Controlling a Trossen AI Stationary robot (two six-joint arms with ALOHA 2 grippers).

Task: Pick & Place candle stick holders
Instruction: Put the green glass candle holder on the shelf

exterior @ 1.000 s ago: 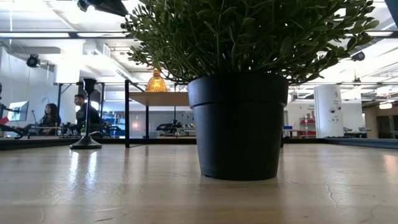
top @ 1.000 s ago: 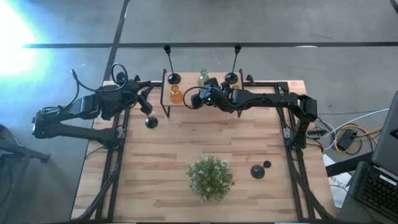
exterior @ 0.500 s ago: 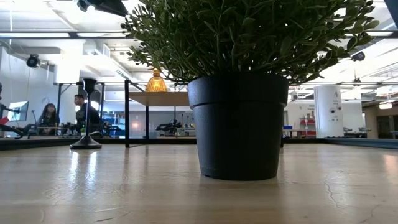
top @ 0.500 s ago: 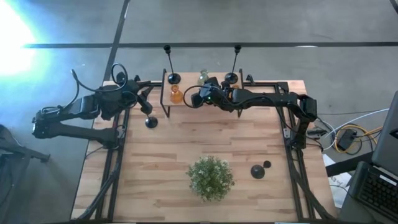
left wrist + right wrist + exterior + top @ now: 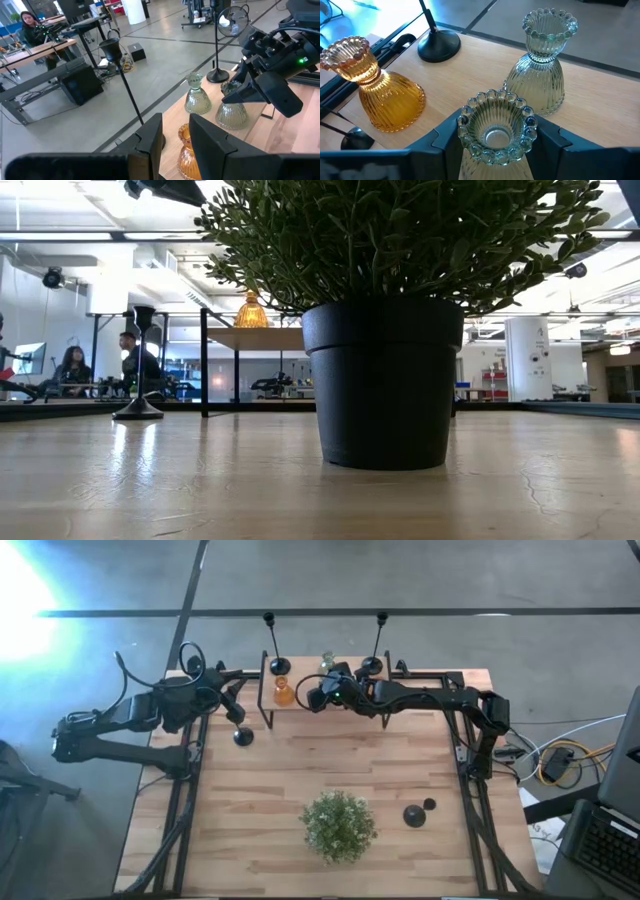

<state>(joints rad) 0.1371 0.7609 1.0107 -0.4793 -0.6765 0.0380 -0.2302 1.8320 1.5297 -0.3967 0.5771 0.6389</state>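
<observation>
**One glass holder in the right gripper; almost no motion over the last second**

No visible change. In the high view the right gripper (image 5: 318, 698) sits where it did a second ago. Everything else on the table (image 5: 300, 780) matches the earlier pictures.

Right gripper: over the raised shelf (image 5: 300, 706) at upper centre of the high view. In its wrist view the fingers press in on both sides of a pale green glass holder (image 5: 496, 125), so it reads as clamped on it. Whether the holder's base has left the shelf cannot be told.

Neighbours: a second pale green holder (image 5: 540, 65) and an amber holder (image 5: 375, 95) stand just beside the held one, not touching it. One tall black holder's base (image 5: 438, 45) sits behind them.

Left gripper (image 5: 232, 708): waits at upper left of the high view, beside the shelf's left end. Its fingers are apart with nothing between them.

Other holders: two tall black holders (image 5: 279, 666) at the shelf's far edge. One short black holder (image 5: 243, 736) is on the table left of centre. Another stands at lower right, near the plant (image 5: 339, 825).

Judgement: the stillness with a firm grip suggests either the start of a lift or the last settling of a placement. The pictures do not settle which. Clearance to the second pale green holder is tight, so any sideways travel risks a knock.
</observation>
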